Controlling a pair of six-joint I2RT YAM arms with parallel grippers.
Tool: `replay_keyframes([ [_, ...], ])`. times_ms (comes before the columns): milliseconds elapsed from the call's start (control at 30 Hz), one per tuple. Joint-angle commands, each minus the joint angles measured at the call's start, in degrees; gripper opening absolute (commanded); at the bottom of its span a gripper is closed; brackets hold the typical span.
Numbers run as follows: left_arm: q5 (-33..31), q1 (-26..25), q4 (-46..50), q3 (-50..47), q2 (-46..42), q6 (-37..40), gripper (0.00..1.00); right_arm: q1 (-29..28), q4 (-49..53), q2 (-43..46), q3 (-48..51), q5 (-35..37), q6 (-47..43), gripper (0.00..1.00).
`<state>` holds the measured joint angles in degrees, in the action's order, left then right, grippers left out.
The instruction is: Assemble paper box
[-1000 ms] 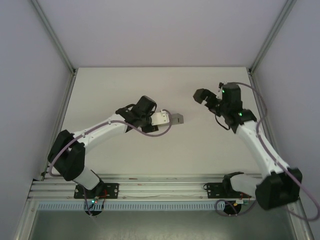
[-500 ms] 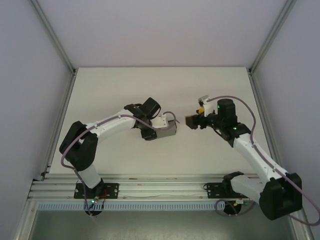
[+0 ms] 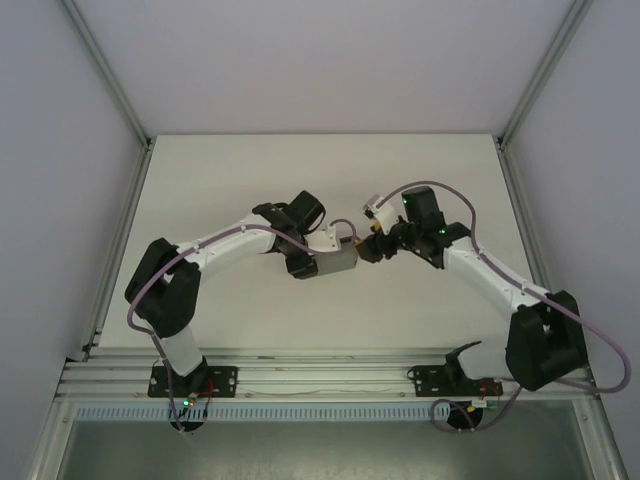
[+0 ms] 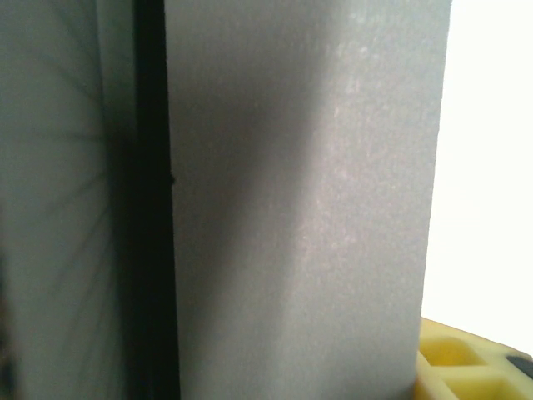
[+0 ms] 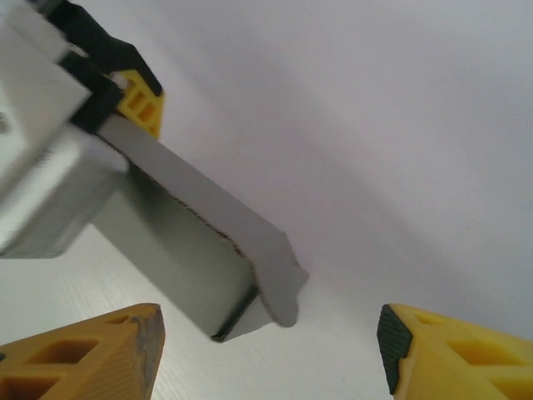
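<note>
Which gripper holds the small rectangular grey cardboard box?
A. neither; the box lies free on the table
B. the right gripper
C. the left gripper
C: the left gripper clamps the grey cardboard box, while the right gripper stands open, clear of it.

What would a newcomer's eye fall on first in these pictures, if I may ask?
The two hands nearly meet over the middle of the table, where the left hand grips the grey paper box. In the right wrist view, the box's open end, with its rounded flap, points into the gap of the right hand, whose spread yellow fingers do not touch it.
</note>
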<state>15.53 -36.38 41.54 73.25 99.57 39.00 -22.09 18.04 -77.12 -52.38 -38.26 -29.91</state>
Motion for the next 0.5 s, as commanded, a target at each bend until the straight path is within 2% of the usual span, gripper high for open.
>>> replay_keyframes([
  [0,1.40,-0.01,1.76,1.57,-0.01,0.67,0.58,-0.10,1.43,-3.27,-3.34,0.76,-2.81,0.66],
  [100,1.56,-0.01,1.63,1.58,0.09,0.73,0.57,-0.15,0.68,-6.42,-5.09,-0.91,-3.11,0.58],
  [367,1.43,-0.01,0.06,1.10,-0.20,0.38,0.56,-0.27,4.28,-8.62,-8.29,-3.65,-2.31,0.10],
  [433,1.10,-0.01,-0.27,1.17,0.09,0.03,0.55,-0.31,5.92,-7.77,-8.82,-3.68,-0.22,0.03],
  [467,0.96,0.04,-0.41,1.19,0.25,-0.19,0.55,-0.62,6.84,-7.37,-9.10,-3.54,1.24,0.03],
])
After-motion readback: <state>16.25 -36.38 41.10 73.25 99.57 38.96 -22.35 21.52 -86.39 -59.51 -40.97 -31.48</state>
